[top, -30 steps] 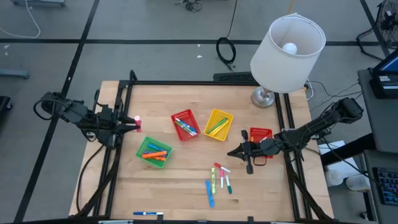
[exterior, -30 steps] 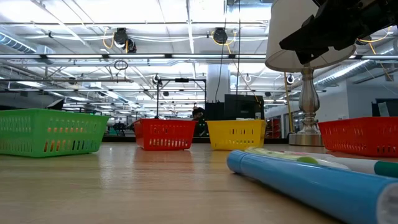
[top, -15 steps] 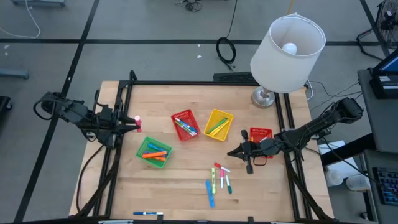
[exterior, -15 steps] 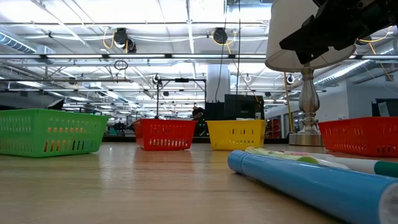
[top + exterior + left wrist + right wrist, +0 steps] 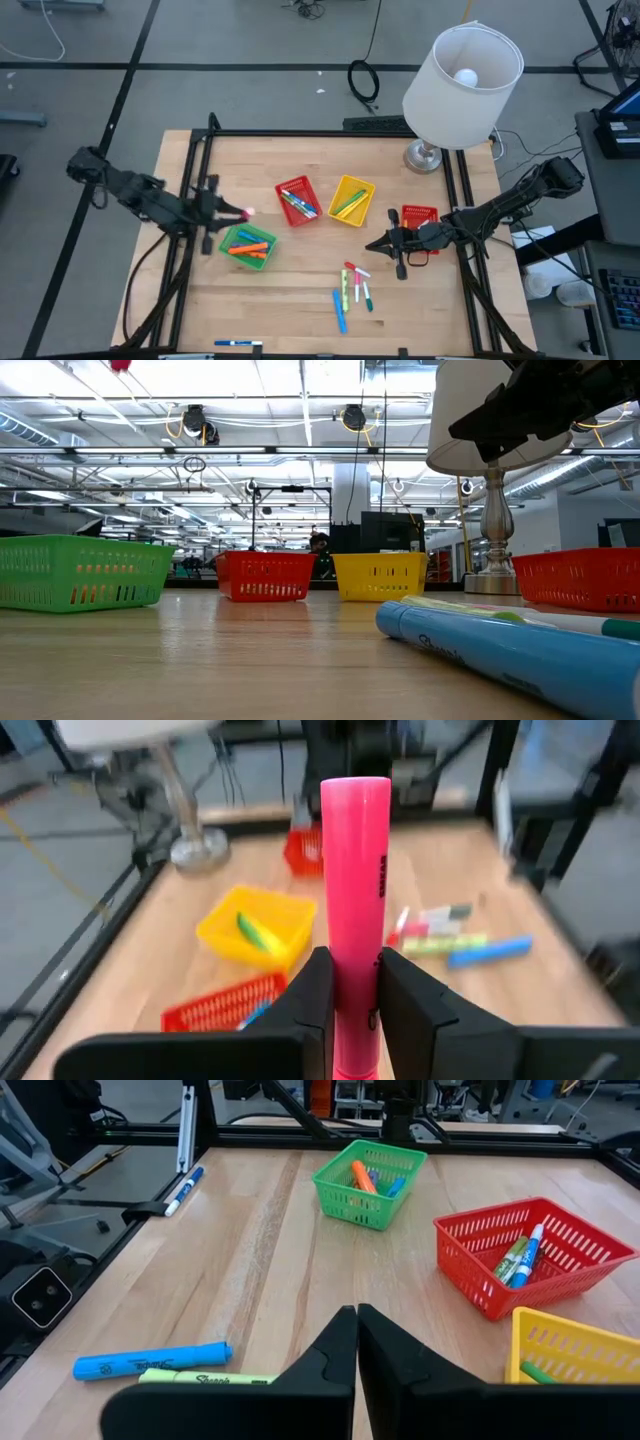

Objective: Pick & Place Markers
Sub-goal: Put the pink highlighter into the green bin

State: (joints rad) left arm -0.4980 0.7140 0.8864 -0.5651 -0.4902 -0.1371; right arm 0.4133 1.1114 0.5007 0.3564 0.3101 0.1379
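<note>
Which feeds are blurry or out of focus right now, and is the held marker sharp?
Left wrist view: the pink marker in the left gripper is sharp, but the table and baskets behind smear with motion blur. Low view: the blue marker up close is soft, the far baskets crisp. High view and right wrist view: clear.

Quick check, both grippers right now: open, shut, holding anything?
Left gripper: shut on the pink marker, above the green basket.
Right gripper: shut, holding nothing.
</note>
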